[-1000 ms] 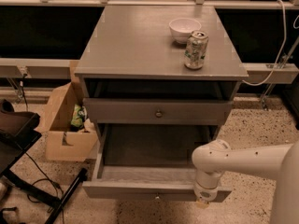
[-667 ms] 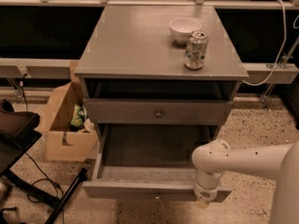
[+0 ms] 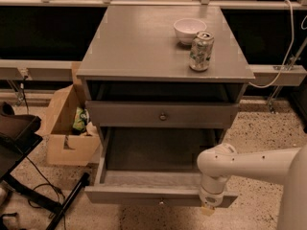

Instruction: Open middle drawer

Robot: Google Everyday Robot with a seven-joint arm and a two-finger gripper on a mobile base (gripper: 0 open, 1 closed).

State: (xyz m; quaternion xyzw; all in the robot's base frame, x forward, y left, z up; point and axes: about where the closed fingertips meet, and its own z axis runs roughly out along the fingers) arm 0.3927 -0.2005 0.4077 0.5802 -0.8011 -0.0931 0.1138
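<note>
So the middle drawer (image 3: 144,195) is pulled way out from under the front edge of the tabletop (image 3: 139,42), and you can look straight down into its deep, empty grey box. My read is that the opening part is basically finished. Whatever sits below it is hidden by the drawer itself.

The gripper (image 3: 208,209) hangs off the white arm (image 3: 249,164) right at the drawer front, toward its right end, well off to the side of the little round knob (image 3: 161,202). I honestly can't tell if it's clenched on the front panel or released.

If I had to guess at what's next, it's let go (if it's holding at all) and back straight out, away from the cabinet, without nudging the front back in or knocking it sideways. Maybe one last bit of pull if it isn't at full travel.

The shallower drawer (image 3: 124,114) above is closed, with a dark open slot between it and the tabletop. On top, a white bowl (image 3: 189,30) sits near the far right corner, with a dented drink can (image 3: 201,51) just in front of it, upright, by the right edge.

As for the room, there's a speckled floor (image 3: 259,128), an open cardboard box (image 3: 64,147) off the left edge with something green in it, some black gear at the left, and a cable (image 3: 288,47) hanging off to the right.
</note>
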